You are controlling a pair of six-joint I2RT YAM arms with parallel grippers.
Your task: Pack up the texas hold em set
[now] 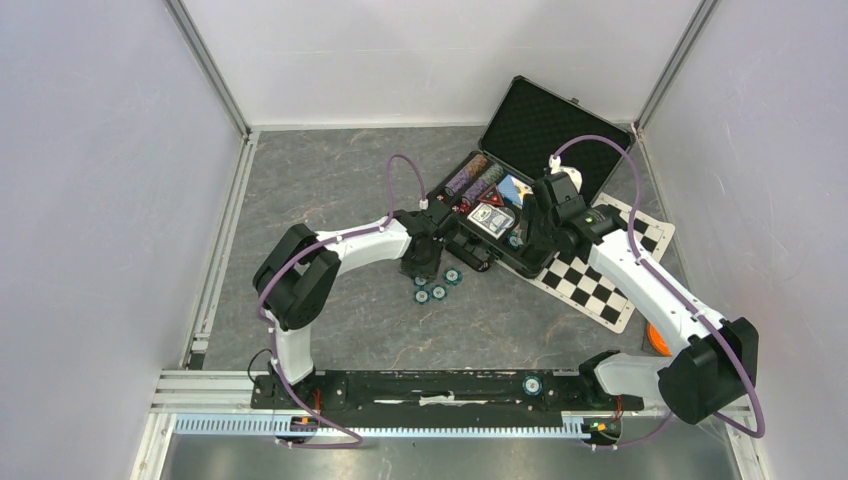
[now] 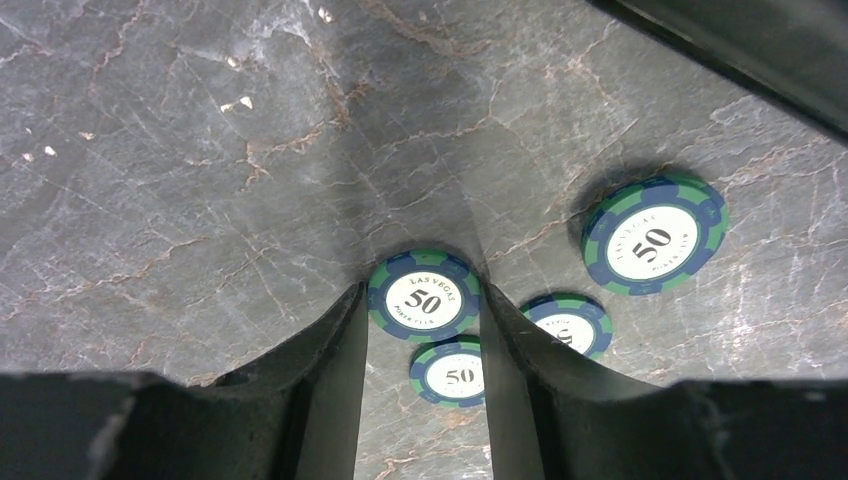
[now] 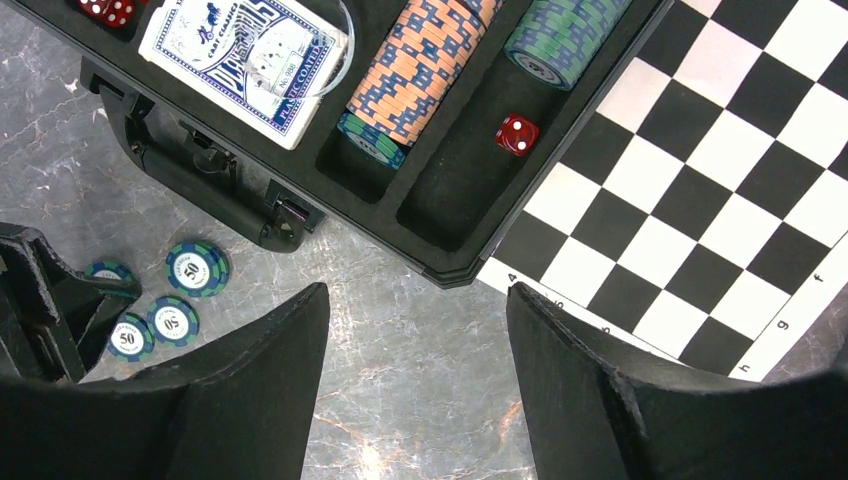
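The left gripper [image 2: 423, 288] has its dark, tapered fingers [image 2: 330, 370] partly open. They flank one flat, round teal chip [image 2: 423, 300] on the grey marbled surface [image 2: 200, 150], near-left of the black hard case [image 3: 450, 180]. They pinch it. Three like chips [image 2: 654, 236] lie beside it. The right gripper [image 3: 417, 300] gapes wide and holds nothing, above the case's near-right end. The case's foam slots hold ribbed chip rows [image 3: 420, 60], a card deck [image 3: 250, 55] and a red die [image 3: 517, 134].

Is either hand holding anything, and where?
Right hand empty. Left hand fingers pinch a teal chip at its rim on the table.

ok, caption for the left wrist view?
Left claw straddles one teal chip on the table, three more nearby.
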